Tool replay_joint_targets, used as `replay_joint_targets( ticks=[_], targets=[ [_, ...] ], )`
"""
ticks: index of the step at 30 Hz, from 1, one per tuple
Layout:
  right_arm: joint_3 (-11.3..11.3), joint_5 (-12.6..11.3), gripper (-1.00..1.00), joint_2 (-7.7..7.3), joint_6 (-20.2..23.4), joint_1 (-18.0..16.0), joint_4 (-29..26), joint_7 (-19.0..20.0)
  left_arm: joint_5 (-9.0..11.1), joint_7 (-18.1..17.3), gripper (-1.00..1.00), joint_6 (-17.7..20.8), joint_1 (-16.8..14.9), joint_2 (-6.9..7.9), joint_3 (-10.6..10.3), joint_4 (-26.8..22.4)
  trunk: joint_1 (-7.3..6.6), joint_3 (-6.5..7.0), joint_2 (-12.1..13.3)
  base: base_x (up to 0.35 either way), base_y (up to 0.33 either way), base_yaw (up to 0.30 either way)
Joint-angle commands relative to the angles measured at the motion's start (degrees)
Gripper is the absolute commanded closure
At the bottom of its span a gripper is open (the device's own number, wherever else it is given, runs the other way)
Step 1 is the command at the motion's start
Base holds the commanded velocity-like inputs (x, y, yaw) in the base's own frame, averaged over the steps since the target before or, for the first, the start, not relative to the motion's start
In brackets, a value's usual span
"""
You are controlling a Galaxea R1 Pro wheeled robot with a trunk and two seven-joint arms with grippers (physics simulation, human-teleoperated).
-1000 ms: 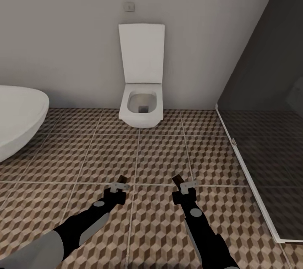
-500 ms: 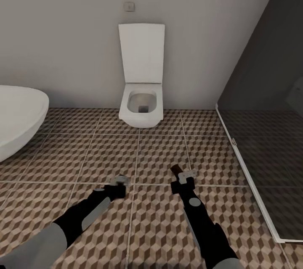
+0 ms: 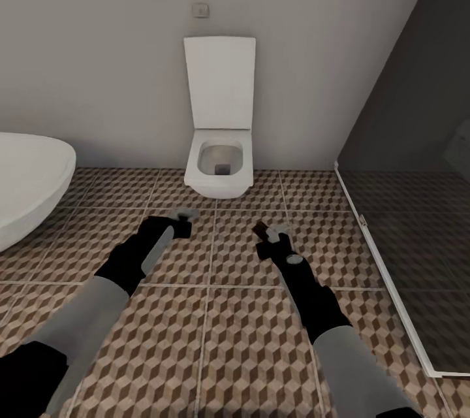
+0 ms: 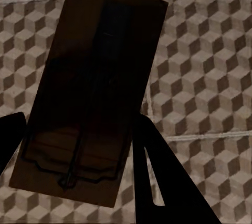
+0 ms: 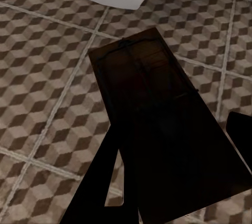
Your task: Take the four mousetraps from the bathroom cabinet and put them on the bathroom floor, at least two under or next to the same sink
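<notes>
Both arms reach forward over bathroom floor, toward toilet.

Left gripper: fingers closed on mousetrap, board held flat above cube-pattern tiles.

Right gripper: fingers clamped on second mousetrap, likewise above tiles, white toilet base just ahead.

White basin at left; dark shower glass at right.

Legible text, labels, brands, numbers, signs: 0 found. The wall plate above the toilet is blank at this resolution. The mousetrap in the left wrist view and the mousetrap in the right wrist view show dark wood and wire, no print. The bathroom floor carries a cube pattern, no lettering.
</notes>
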Motion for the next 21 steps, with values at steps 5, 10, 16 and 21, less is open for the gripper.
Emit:
replay_joint_targets(
  ticks=[5, 10, 16, 21],
  targets=[
    [0.0, 0.6, 1.0, 0.02, -0.6, -2.4, 3.9, 0.5, 0.0, -0.4, 1.0, -6.4, -0.6, 0.26, 0.0, 9.2, -0.01, -0.04, 0.0, 0.0, 0.0, 0.0],
    [0.0, 0.5, 1.0, 0.02, -2.3, -2.8, 4.6, 2.0, -0.5, -6.4, 1.0, -17.2, -0.7, 0.46, -0.4, 17.0, -0.01, -0.04, 0.0, 0.0, 0.0, 0.0],
    [-0.1, 0.5, 1.0, 0.02, -4.6, -2.8, 5.3, 3.6, -1.6, -9.4, 1.0, -19.3, -0.7, 1.68, -0.8, 16.1, -0.01, -0.04, 0.0, 0.0, 0.0, 0.0],
    [0.0, 0.6, 1.0, 0.02, -9.8, -2.8, 6.6, 3.7, -1.8, -9.5, 1.0, -19.3, -0.7, 1.85, -1.4, 14.3, -0.01, -0.04, 0.0, 0.0, 0.0, 0.0]
  ],
)
